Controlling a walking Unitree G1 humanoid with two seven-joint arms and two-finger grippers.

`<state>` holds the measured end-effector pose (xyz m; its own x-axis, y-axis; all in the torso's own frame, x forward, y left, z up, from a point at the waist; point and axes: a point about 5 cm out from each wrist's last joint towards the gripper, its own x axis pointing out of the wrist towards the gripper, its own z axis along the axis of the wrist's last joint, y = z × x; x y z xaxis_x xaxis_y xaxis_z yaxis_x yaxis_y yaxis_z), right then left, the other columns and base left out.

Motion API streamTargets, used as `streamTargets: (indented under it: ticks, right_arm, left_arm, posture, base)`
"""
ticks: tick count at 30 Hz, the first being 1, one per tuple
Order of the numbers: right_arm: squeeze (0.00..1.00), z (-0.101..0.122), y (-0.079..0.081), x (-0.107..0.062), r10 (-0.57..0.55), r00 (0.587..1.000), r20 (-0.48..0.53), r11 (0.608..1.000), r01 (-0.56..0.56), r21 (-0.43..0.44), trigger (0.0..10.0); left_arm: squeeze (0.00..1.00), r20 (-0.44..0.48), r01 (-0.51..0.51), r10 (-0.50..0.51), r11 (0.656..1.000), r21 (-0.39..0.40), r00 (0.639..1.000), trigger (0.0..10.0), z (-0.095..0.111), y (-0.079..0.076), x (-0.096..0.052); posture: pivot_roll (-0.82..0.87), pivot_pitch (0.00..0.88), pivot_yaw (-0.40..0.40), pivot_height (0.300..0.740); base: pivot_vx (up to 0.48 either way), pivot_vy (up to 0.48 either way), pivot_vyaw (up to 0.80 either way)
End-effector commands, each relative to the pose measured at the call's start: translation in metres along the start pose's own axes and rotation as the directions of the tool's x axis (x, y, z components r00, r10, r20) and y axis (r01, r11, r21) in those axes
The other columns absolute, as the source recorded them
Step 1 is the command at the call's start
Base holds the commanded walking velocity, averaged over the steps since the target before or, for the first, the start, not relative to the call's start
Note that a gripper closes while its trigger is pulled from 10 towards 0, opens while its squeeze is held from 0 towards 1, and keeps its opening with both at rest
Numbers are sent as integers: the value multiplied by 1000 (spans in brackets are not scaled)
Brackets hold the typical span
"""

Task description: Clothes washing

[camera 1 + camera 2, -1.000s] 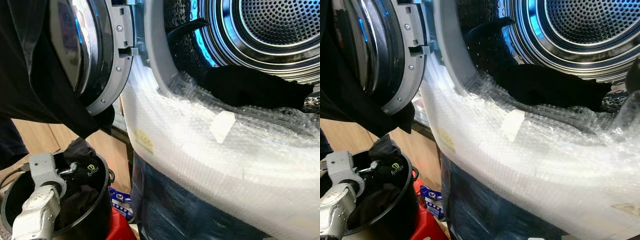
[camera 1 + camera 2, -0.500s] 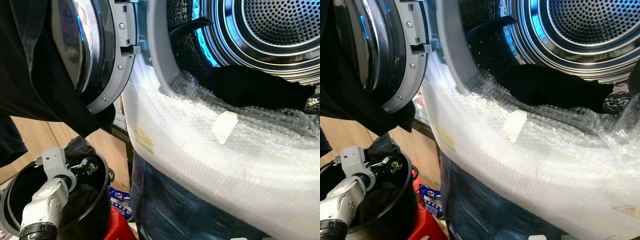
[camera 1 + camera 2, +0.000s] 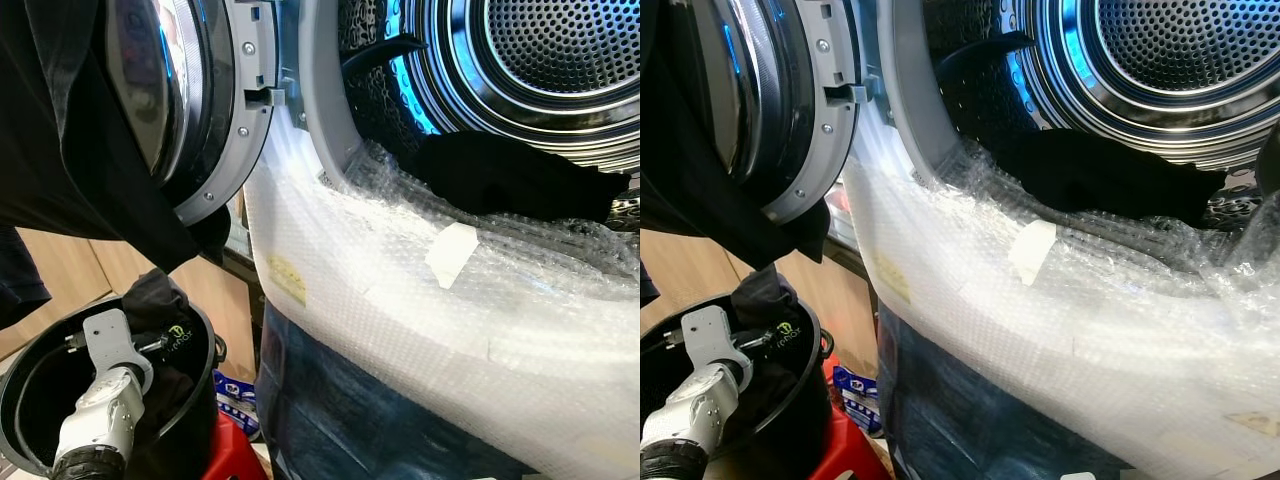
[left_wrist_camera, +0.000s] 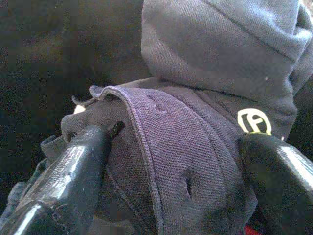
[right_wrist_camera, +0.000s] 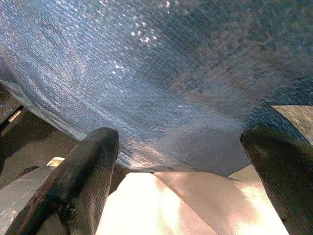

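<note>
With one black garment (image 3: 510, 175) already in the steel drum (image 3: 540, 60), the left pincer (image 4: 171, 166), fingers spread, straddles dark navy knit clothing (image 4: 195, 122) in the round black bucket (image 3: 30, 350).

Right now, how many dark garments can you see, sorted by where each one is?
In the drum: 1 black garment
Draped over the door: 1 black garment
In the bucket: 1 dark logo garment, between the left end effector fingers
Total: 3
</note>
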<state>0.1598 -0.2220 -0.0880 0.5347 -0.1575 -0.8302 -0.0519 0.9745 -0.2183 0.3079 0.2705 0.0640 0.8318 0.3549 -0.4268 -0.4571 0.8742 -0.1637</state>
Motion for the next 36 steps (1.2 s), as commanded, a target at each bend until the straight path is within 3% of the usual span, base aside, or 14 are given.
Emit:
streamTargets:
  ticks: [1, 4, 11, 12, 16, 23, 30, 36]
  right_arm:
    - [0, -3, -10, -1, -29, 1000, -8, 999, 29, 13, 10000]
    - [0, -2, -7, 0, -14, 1000, -10, 1000, 14, -23, 10000]
    - [0, -2, -7, 0, -13, 1000, -10, 1000, 13, -23, 10000]
    - [0, 3, -1, 1, 0, 1000, -4, 1000, 0, -15, 10000]
    - [0, 10, 12, 2, 33, 999, -1, 999, -33, -23, 10000]
    - [0, 12, 14, 3, 29, 1000, -7, 1000, -29, -2, 10000]
    - [0, 8, 13, 2, 41, 999, -20, 998, -42, -46, 10000]
    - [0, 2, 5, 2, 0, 999, -54, 999, 2, 33, 10000]
  left_arm:
    - [0, -40, -18, 17, 1000, -19, 999, 10000, -9, -2, 2]
    - [0, -58, -19, 15, 998, -66, 998, 10000, -13, -3, 2]
    - [0, -56, -26, 22, 997, -69, 998, 10000, -13, -3, 3]
    - [0, -72, 5, -13, 993, -121, 997, 0, -13, -8, 3]
    - [0, -87, 36, -55, 977, -211, 995, 0, -9, -15, 4]
    - [0, -85, 28, -47, 976, -216, 995, 0, -6, -14, 4]
    - [0, -93, 37, -57, 978, -206, 994, 0, -7, -13, 5]
    - [0, -79, 23, -38, 982, -190, 996, 0, 0, -4, 6]
  posture:
    - [-28, 32, -100, 740]
    - [-26, 33, -99, 740]
    - [-26, 33, -99, 740]
    - [-25, 33, -97, 740]
    - [-8, 36, -94, 740]
    - [-21, 33, -87, 740]
    - [-2, 1, -99, 740]
    - [10, 0, -99, 740]
  base:
    - [0, 0, 0]
    - [0, 0, 0]
    - [0, 0, 0]
    - [0, 0, 0]
    - [0, 0, 0]
    - [0, 0, 0]
    - [0, 0, 0]
    - [0, 0, 0]
